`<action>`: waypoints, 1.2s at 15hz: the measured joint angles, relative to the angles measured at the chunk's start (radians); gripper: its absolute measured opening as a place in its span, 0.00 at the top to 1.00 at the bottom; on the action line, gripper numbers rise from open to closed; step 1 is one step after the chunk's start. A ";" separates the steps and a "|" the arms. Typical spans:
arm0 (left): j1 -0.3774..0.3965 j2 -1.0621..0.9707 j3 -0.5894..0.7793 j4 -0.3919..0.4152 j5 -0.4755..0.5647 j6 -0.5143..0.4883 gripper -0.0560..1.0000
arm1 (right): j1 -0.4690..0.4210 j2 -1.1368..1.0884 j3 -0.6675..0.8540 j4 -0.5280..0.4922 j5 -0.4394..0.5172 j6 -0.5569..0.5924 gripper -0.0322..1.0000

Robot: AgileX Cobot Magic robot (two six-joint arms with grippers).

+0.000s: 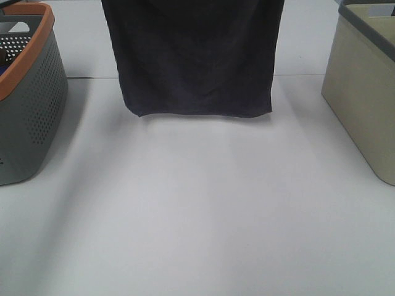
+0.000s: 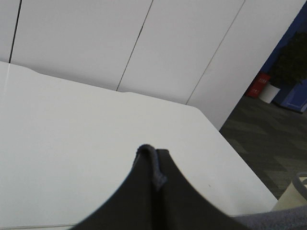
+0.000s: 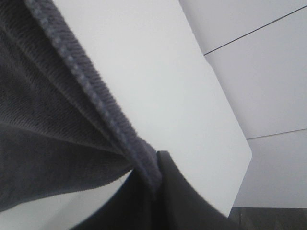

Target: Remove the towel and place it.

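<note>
The towel (image 1: 194, 55), a dark charcoal cloth, hangs spread flat over the far half of the desk (image 1: 197, 216), midway across the width of the desk. Its upper part leaves the exterior high view, so the tools do not appear there. Its lower hem runs roughly level close above the desk surface and casts a soft shadow on it; whether the hem touches the desk cannot be determined. The left tool (image 2: 156, 160) is closed down narrow on the towel: its two dark fingers (image 2: 134, 201) meet along one seam, and a short loop of stitched hem protrudes from that seam at the tips. The right tool (image 3: 156, 163) is likewise clamped on the towel: the ribbed hem runs straight into the seam between its fingers (image 3: 187, 201), and the cloth falls away from that tool in folds. Both wrist views show the white desk below the tools and pale wall panels (image 2: 144, 38) beyond the far edge of the desk. A grey perforated basket with an orange rim (image 1: 31, 105) stands on the left side of the desk. A beige bin with a grey rim (image 1: 364, 98) stands on the right side of the desk. Both containers stand well apart from the towel.
</note>
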 joint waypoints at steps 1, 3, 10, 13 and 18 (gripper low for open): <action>0.024 0.040 -0.027 0.014 -0.032 -0.040 0.95 | 0.000 0.065 -0.064 -0.001 -0.010 0.017 0.95; 0.070 0.135 -0.149 0.093 -0.039 -0.134 0.95 | 0.000 0.180 -0.221 -0.001 -0.018 0.024 0.95; 0.090 0.278 -0.237 0.617 -0.111 -0.379 0.95 | -0.001 0.262 -0.241 -0.057 0.062 0.185 0.95; 0.081 0.262 -0.065 0.741 -0.211 -0.397 0.95 | -0.001 0.153 0.073 -0.085 -0.006 0.279 0.95; 0.079 0.203 0.170 0.854 -0.231 -0.416 0.95 | -0.001 -0.058 0.532 -0.085 -0.206 0.310 0.95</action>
